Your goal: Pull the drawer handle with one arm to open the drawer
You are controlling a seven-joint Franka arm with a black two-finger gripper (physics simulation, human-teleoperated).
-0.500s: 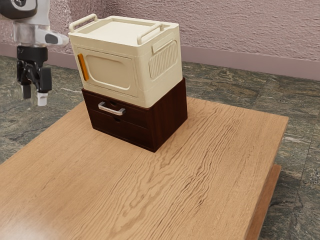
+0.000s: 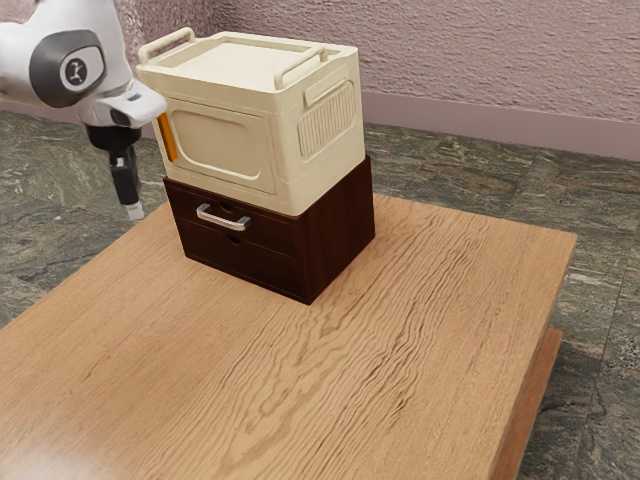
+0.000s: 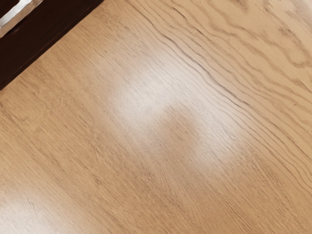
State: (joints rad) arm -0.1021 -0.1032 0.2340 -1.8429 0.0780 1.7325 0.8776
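The drawer (image 2: 270, 233) is shut, flush in the upper part of the dark chest (image 2: 341, 232), and its silver handle (image 2: 222, 218) sits across its front. The chest stands at the far side of the bench (image 2: 300, 380), toward the exterior view's left. On top of it rests a cream box (image 2: 220, 145) with two raised grips (image 2: 300, 67) and an orange strip (image 2: 167, 136) at its front's left end. The pincer (image 2: 135, 212) points down to the left of the chest, apart from the handle; whether it is spread or pressed together, I cannot tell. The white arm (image 2: 30, 50) comes in from the far left. In the wrist view, part of the handle and chest front borders wood grain with a pale sheen. Beyond the bench lie the dark stone floor (image 2: 450, 170) and, farther off, a rough pinkish wall (image 2: 480, 60).
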